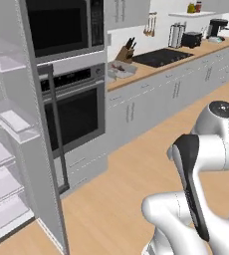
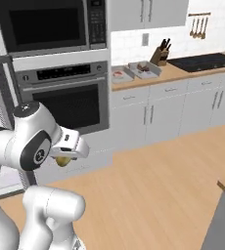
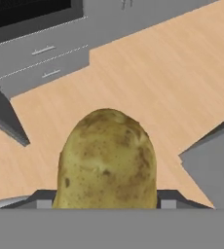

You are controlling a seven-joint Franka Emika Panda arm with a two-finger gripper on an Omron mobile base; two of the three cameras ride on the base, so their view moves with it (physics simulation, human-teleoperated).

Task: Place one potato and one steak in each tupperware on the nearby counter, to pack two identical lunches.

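My gripper [image 3: 106,202] is shut on a brown speckled potato [image 3: 106,160], held over the wooden floor in front of the oven. In the right base view the potato [image 2: 62,160] hangs under the hand, and the gripper [image 2: 63,157] is at mid-height beside the arm's upper joint. Two light-grey tupperware trays stand side by side on the wood counter [image 2: 183,72] next to the oven: the left tupperware [image 2: 122,74] and the right tupperware [image 2: 146,70]. Each holds a small dark red piece that looks like steak. In the left base view the tupperware [image 1: 119,70] sits far off on the counter [image 1: 151,69].
An open fridge door and its white shelves [image 1: 7,149] fill the left. The wall oven [image 2: 70,97] and microwave [image 2: 51,22] stand ahead. A knife block [image 2: 159,54] and black cooktop [image 2: 205,62] follow the trays along the counter. A grey corner [image 3: 214,165] juts in at the right.
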